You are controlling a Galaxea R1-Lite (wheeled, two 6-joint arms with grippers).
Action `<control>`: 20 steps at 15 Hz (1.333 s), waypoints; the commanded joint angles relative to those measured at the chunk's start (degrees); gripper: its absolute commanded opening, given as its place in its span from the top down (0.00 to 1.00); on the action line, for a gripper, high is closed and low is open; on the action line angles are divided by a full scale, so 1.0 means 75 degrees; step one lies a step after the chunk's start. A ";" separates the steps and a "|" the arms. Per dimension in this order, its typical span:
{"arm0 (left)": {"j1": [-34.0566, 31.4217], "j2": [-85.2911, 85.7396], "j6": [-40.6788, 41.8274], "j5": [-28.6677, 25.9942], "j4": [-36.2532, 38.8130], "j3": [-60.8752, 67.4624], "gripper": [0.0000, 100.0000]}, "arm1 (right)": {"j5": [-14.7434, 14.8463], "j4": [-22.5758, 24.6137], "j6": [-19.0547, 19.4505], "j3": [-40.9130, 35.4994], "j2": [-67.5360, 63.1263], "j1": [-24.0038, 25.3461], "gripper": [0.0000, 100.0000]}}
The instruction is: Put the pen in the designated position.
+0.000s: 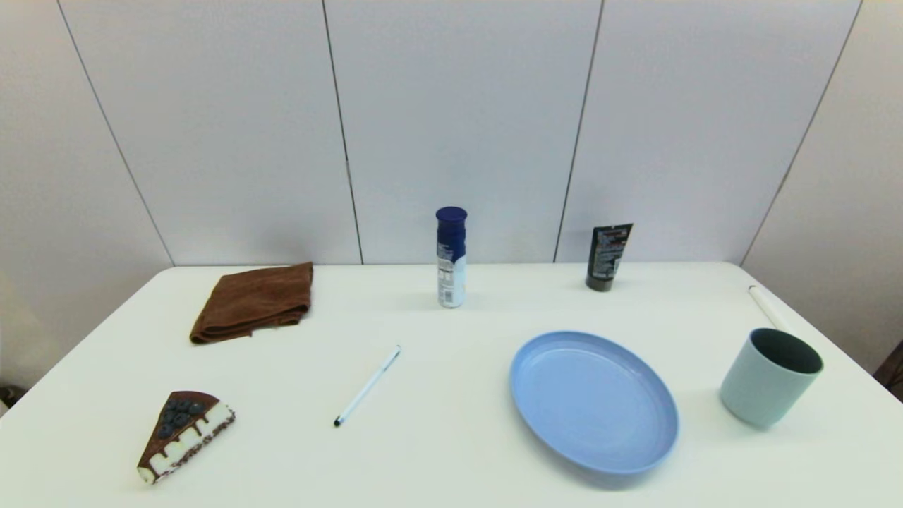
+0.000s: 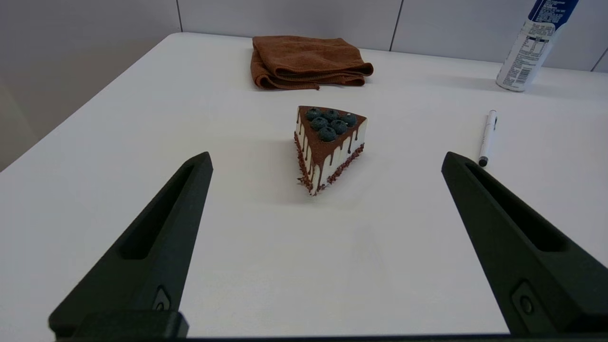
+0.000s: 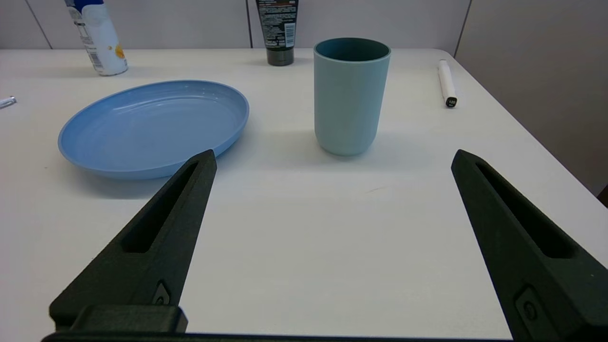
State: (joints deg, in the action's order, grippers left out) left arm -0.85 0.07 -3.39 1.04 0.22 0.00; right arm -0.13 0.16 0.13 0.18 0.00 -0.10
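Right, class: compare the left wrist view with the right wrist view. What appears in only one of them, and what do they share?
Only the left wrist view shows the cake slice, the brown cloth and the open left gripper.

Only the right wrist view shows the blue plate, the green cup, the black tube, the thick white marker and the open right gripper.

Both show the bottle, the pen and the white table.

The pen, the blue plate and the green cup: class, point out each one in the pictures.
pen (image 1: 367, 386), head view, middle of its white barrel.
blue plate (image 1: 656, 395), head view, its right rim.
green cup (image 3: 349, 109), right wrist view, middle of its outer wall.
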 commanded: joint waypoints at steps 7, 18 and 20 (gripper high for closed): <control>-0.0003 0.0002 -0.0005 0.0002 0.0006 0.0000 0.00 | -0.0006 0.0002 0.0006 -0.0001 0.0000 0.0001 0.00; -0.0027 -0.1498 0.0042 -0.0044 0.0334 -0.0926 0.00 | -0.0006 0.0002 0.0006 -0.0001 0.0000 0.0001 0.00; -0.0039 -0.2518 0.0405 -0.0244 0.0838 -0.1629 0.00 | -0.0006 0.0002 0.0006 -0.0001 0.0000 0.0001 0.00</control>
State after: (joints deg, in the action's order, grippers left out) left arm -0.94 -7.28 -2.72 0.73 2.17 -5.32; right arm -0.13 0.16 0.10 0.18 0.00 -0.10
